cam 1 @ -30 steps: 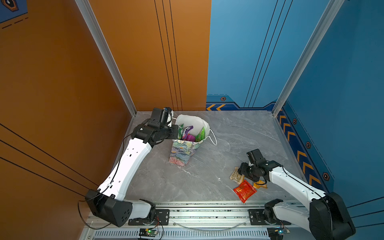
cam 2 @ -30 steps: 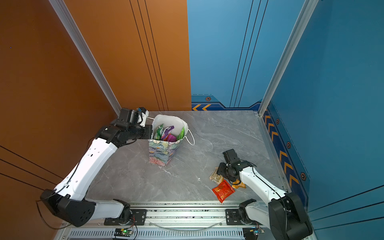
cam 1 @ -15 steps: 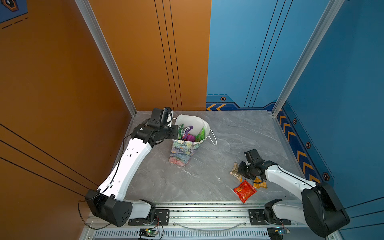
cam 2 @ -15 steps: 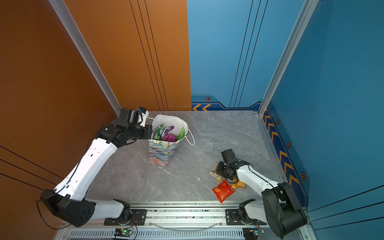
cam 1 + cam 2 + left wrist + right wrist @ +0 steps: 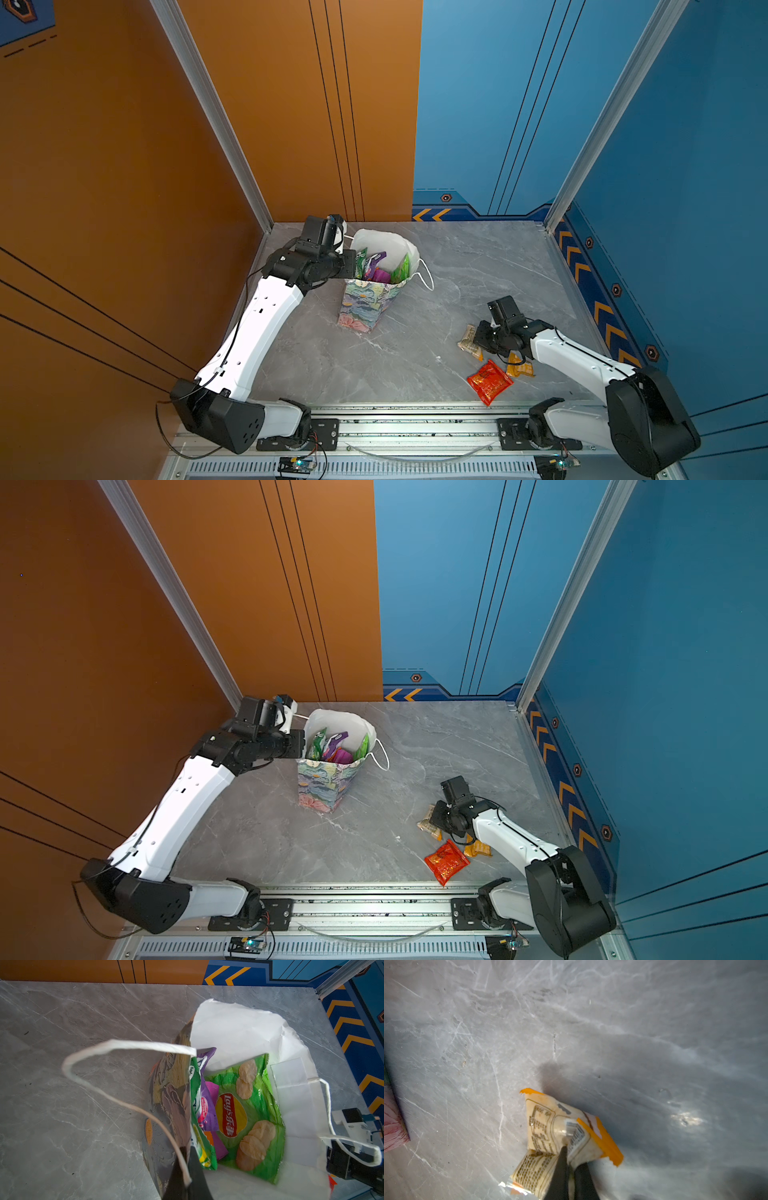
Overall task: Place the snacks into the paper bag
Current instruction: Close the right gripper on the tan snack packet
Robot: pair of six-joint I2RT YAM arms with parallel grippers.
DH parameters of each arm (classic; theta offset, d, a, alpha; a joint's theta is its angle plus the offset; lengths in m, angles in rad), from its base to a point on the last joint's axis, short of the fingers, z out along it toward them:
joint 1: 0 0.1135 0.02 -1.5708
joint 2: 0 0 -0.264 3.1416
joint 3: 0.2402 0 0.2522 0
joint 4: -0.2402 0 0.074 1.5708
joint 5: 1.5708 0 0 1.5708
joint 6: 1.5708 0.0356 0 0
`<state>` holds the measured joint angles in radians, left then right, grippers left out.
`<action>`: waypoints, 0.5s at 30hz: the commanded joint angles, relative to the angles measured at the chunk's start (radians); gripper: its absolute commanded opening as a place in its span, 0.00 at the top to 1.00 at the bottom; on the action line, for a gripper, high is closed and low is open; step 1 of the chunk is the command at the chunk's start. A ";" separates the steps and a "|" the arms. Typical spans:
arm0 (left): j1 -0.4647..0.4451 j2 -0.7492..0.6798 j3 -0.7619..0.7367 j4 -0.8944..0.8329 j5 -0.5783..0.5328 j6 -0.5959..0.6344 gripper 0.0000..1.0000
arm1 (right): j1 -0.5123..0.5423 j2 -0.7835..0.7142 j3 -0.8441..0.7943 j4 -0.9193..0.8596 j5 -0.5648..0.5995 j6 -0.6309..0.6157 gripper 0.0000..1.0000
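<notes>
The paper bag stands upright at the back left of the grey table, mouth open. My left gripper is shut on its left rim. Inside lie a green Lay's packet, a purple packet and other snacks. At the front right, my right gripper is shut on a small tan packet that rests on the table. A red packet and an orange packet lie loose just in front of that arm.
A white cord handle hangs off the bag's right side, and another loops out by the left gripper. Orange and blue walls close in the table at the back and sides. A metal rail runs along the front edge.
The right gripper has slid a little to the left and shut on the tan packet. The left arm and the bag have not moved.
</notes>
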<state>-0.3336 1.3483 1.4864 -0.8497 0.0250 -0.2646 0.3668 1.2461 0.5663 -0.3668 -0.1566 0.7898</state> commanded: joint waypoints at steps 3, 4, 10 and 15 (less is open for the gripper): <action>0.005 -0.021 0.007 0.032 -0.003 0.019 0.96 | 0.006 -0.032 0.060 -0.074 0.020 -0.010 0.94; 0.006 -0.022 0.006 0.034 -0.002 0.018 0.96 | 0.006 -0.037 0.069 -0.082 0.022 -0.012 0.94; 0.005 -0.022 0.007 0.032 0.000 0.017 0.96 | 0.004 -0.059 0.113 -0.116 0.040 -0.023 0.94; 0.005 -0.023 0.006 0.032 0.000 0.018 0.96 | 0.001 -0.083 0.191 -0.154 0.041 -0.033 0.95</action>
<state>-0.3336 1.3483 1.4864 -0.8497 0.0250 -0.2646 0.3668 1.1942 0.6945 -0.4664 -0.1463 0.7822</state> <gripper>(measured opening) 0.046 0.066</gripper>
